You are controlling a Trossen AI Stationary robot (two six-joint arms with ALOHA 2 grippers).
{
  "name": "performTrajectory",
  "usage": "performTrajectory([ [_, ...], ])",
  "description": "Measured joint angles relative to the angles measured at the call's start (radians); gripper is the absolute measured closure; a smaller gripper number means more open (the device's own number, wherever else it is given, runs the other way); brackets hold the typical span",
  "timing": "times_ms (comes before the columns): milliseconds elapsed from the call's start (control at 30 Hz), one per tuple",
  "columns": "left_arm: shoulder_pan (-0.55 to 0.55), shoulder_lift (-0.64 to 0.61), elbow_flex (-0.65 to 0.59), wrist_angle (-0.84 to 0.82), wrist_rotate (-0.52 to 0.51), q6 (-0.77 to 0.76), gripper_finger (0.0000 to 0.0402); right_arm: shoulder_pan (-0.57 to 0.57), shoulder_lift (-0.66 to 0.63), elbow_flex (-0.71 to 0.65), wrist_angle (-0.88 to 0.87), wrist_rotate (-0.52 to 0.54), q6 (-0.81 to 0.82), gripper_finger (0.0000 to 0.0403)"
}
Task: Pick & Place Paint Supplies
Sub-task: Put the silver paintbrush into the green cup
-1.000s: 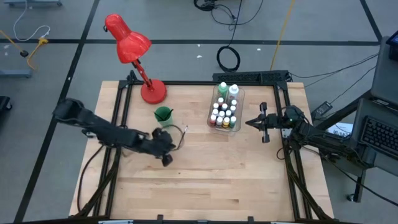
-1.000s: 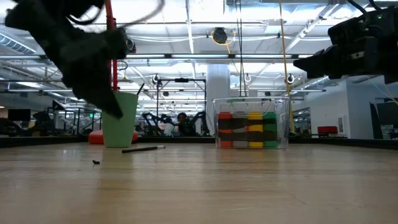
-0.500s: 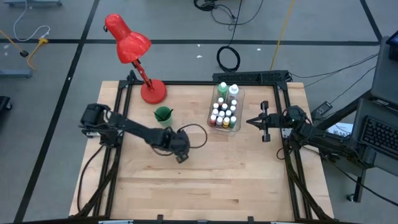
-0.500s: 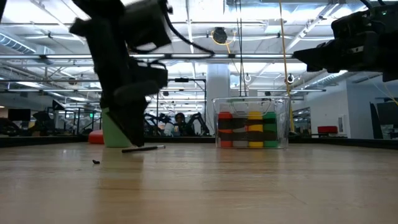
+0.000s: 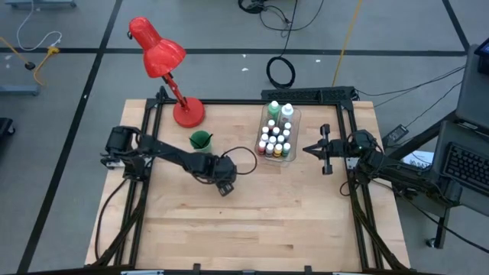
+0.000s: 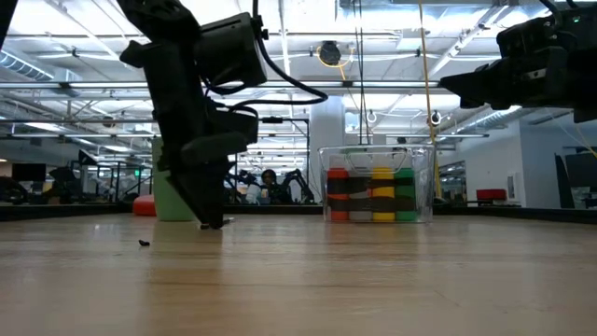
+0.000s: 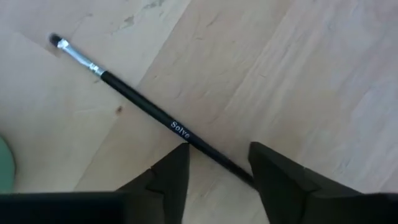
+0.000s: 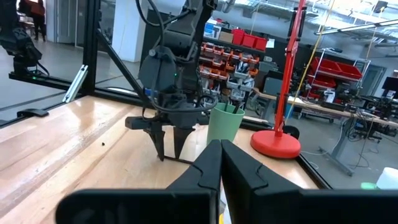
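A thin dark paintbrush with a silver ferrule lies flat on the wooden table; it also shows in the low view. My left gripper is open and points down at the table, one finger on either side of the brush's handle, near its plain end. In the high view it stands just near of the green cup. My right gripper is shut and empty, above the table right of the clear bin that holds the small paint bottles.
A red desk lamp stands at the far left. The green cup holds several brushes. The bin's bottles show as red, yellow and green. A small dark speck lies on the near table.
My left gripper has swung toward the table's right edge and come down until its open fingers stand over the paintbrush at table height. The brush has stayed where it was. My right arm has kept still.
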Motion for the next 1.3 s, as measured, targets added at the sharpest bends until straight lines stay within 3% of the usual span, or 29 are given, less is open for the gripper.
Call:
performTrajectory([
  [333,-0.028,0.003,-0.002,-0.001,0.026,0.036,0.039,0.0,0.0,0.0,-0.003,0.0,0.0,0.0399],
  [633,-0.092,-0.03,-0.006,-0.023,-0.067,0.111,0.0397,0.0,0.0,0.0,-0.004,0.0,-0.001,0.0399],
  [833,-0.153,-0.135,0.069,-0.192,-0.176,0.118,0.04,0.0,0.0,0.0,-0.003,0.002,-0.001,0.0399],
  [1000,-0.221,-0.181,0.245,-0.443,-0.348,0.204,0.04,0.0,0.001,0.0,-0.002,0.001,-0.003,0.0399],
  [1100,-0.26,-0.183,0.4,-0.616,-0.547,0.308,0.0401,0.0,0.001,0.0,0.0,0.001,-0.002,0.0399],
  [1300,-0.281,-0.18,0.597,-0.74,-0.905,0.72,0.0401,0.0,0.001,0.0,-0.001,0.002,-0.001,0.0399],
])
